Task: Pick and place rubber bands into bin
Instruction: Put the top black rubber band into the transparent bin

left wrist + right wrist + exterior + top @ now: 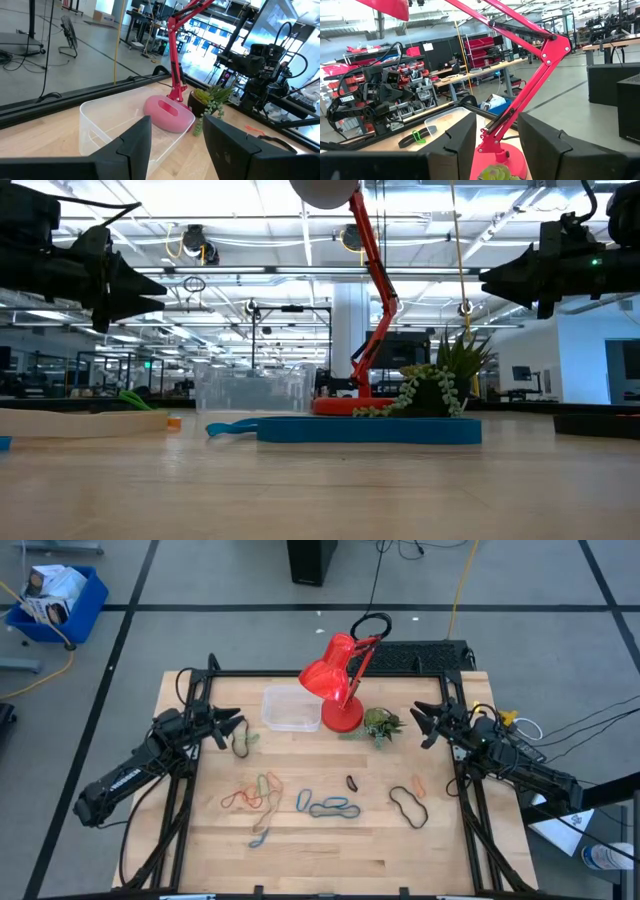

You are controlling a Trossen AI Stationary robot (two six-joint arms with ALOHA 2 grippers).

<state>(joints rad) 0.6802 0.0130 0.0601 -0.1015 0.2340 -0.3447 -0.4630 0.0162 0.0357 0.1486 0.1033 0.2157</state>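
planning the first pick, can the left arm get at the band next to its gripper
Probably yes. The left gripper is open and raised above the table, and the dark band lies flat right beside it, crossed with a green one, clear of the bin. Nothing seems to block a descent.

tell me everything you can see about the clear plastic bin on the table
The bin is a small, shallow rectangular container of clear plastic with rounded corners and no lid. It sits upright and flat on the wooden table, toward the far edge, right beside the red lamp's round base. It looks empty, and neither gripper touches it.
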